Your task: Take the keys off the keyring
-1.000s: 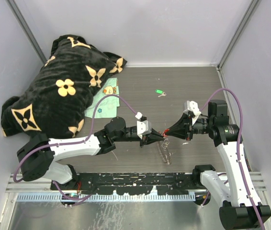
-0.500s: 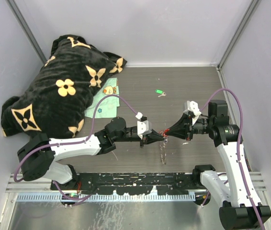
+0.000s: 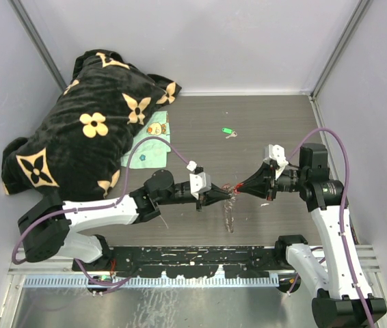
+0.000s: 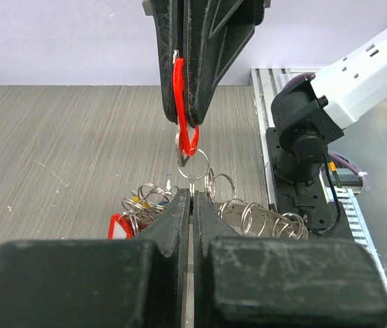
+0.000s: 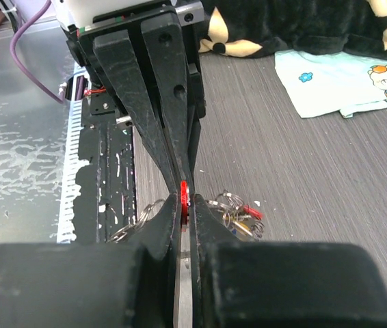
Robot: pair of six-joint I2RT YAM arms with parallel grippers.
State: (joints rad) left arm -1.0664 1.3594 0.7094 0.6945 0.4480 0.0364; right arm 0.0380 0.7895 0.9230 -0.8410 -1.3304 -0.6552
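Jaws of both arms nearly meet tip to tip at the centre of the top view. Left jaws are pressed together on a thin silver metal piece (image 4: 191, 186); right jaws pinch a red plastic key tag (image 4: 178, 96). Just below them dangles the silvery keyring of linked wire rings (image 4: 248, 215) with more tagged keys (image 5: 240, 213). A green-tagged silver key (image 3: 227, 130) lies well apart on the dark wood-grain counter (image 3: 282, 123), upper centre.

Left hand (image 3: 228, 196), right hand (image 3: 241, 190) slightly apart.
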